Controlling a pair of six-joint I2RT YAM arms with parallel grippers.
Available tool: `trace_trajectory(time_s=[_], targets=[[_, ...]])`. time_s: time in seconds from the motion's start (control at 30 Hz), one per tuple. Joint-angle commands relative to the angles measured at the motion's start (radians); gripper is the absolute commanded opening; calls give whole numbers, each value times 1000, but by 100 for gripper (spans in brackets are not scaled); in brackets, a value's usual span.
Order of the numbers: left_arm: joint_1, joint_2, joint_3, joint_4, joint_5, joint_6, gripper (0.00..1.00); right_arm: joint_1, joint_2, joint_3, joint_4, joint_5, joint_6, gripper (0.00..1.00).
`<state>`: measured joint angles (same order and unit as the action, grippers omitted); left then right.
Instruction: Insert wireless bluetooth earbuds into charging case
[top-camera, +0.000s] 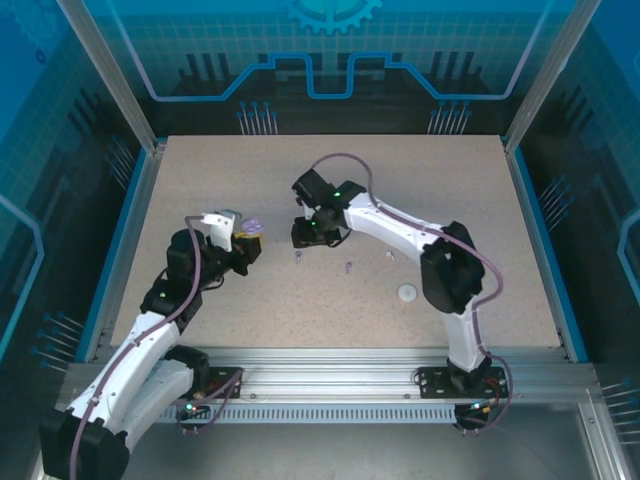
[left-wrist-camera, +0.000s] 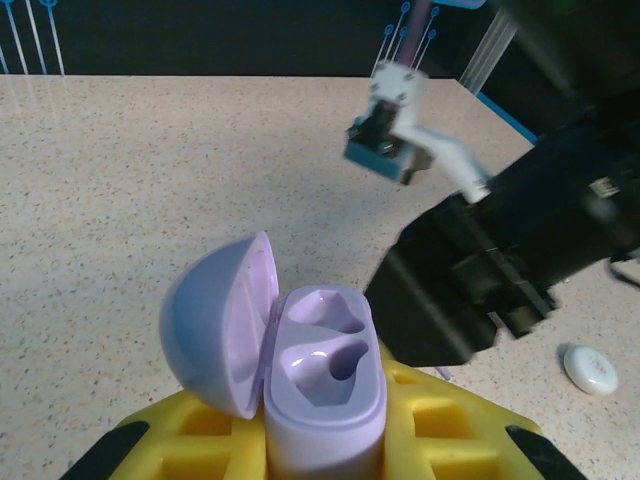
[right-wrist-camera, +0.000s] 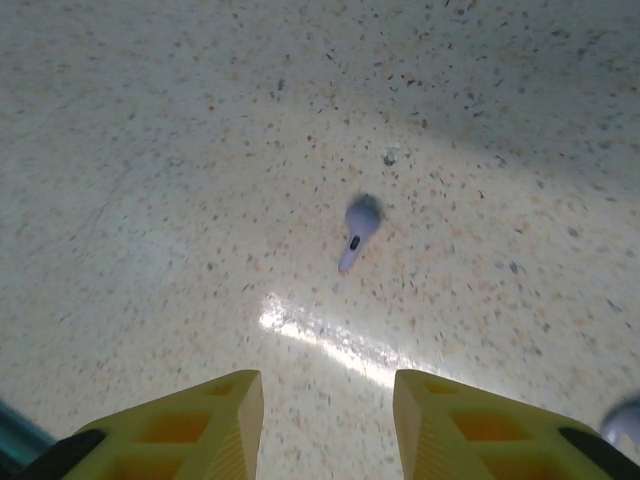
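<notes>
Earbuds (top-camera: 300, 257) all lie loose on the speckled table (top-camera: 200, 180), none in a case so far. The left gripper (left-wrist-camera: 325, 450) is pressed onto the base of the purple charging case (left-wrist-camera: 325, 380), holding it with its lid (left-wrist-camera: 215, 320) swung open and both wells bare (so it is ready to receive). The right gripper (right-wrist-camera: 328, 420) hangs low over the table, its yellow fingers (right-wrist-camera: 200, 425) spread with nothing between them. A pale purple earbud (right-wrist-camera: 358, 228) lies on its side just ahead of the tips, apart from them. In the top view a second purple earbud (top-camera: 348, 267) and a white earbud (top-camera: 388, 255) lie nearby to the right, with a white case (top-camera: 407, 293) nearer the arms' bases.

The step in hand looks like the pick of the first purple bud. The next move calls for bringing the fingers forward and down to straddle it, then closing gently, since so small a thing could skid or flip on the smooth table.
</notes>
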<state>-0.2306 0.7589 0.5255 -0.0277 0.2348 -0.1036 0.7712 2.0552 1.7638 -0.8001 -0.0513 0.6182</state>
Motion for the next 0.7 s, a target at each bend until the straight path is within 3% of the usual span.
trace_trajectory(time_s=[0.0,0.17,0.67], targets=[[8,-8,-10,-22,-36,-3,15,26,95,95,-67,6,35,37],[8,-7,-15,-22,-39,-8,15,33,207,177,-90,22,69,36],[8,-2,-27,12,-31,-16,15,33,326,258,-117,60,101,32]])
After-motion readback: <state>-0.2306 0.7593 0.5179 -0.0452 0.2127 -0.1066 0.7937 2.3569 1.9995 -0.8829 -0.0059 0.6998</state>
